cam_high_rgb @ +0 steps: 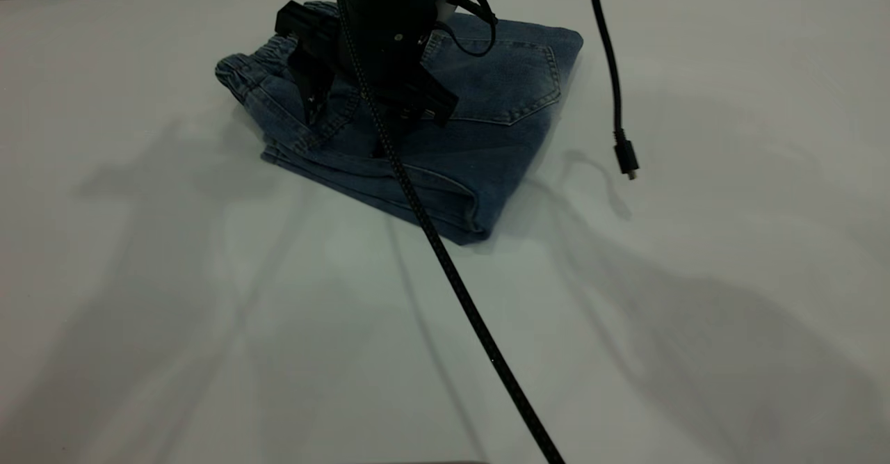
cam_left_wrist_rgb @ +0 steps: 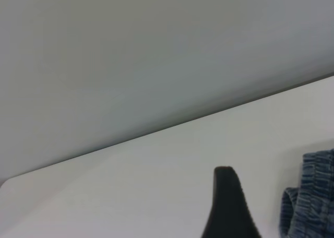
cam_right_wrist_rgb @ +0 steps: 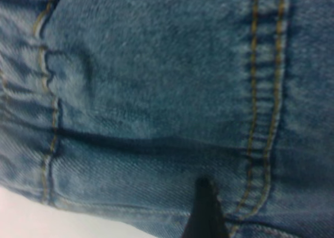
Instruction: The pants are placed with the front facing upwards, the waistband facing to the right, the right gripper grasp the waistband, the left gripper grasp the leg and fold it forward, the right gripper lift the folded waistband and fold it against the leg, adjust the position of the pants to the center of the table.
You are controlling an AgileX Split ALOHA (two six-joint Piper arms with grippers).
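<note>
Since the pants (cam_high_rgb: 445, 137) are already folded at upper centre of the surface (cam_high_rgb: 208, 311), only centring is judged left. One gripper (cam_high_rgb: 368, 102) is seen above the waistband (cam_high_rgb: 254, 67), prongs spread, nothing held; it is the right arm's. Denim should be pressed flat and slid slowly.

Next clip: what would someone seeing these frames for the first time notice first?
The folded pants lie as a compact blue denim bundle toward the far side of the white table, patch pocket up and the waistband at the bundle's left end. A black gripper stands right on top of them. A braided black cable slants from it toward the camera, and a second loose cable dangles to the right.
</note>
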